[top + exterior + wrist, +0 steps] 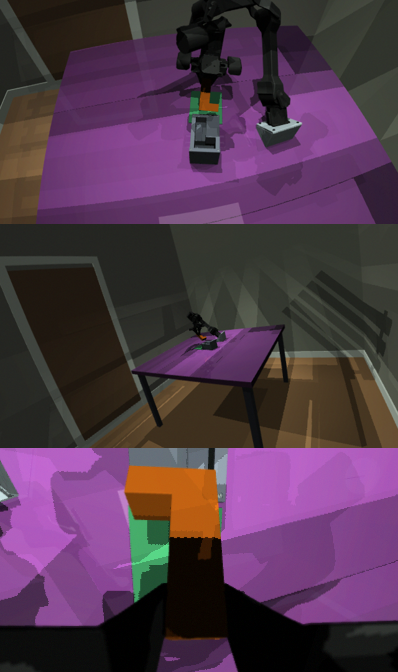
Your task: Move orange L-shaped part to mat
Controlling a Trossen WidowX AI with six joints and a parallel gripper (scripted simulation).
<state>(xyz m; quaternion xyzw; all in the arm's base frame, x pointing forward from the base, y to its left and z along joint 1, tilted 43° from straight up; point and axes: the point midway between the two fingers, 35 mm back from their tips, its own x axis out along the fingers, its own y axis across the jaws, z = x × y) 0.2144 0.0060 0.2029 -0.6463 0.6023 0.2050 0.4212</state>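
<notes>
Your claw [206, 84] [199, 336] [194, 590] now grips the orange L-shaped part [204, 104] [202, 338] [192, 498], clear of its pocket [200, 132]; lowering remains.

We see a dim room, with brighter patches on the table [124, 174] [174, 361] [310, 488]. Hard-edged shadows cross it and the wall [264, 302]; the arm [270, 56] [206, 325] is nearly black.
</notes>
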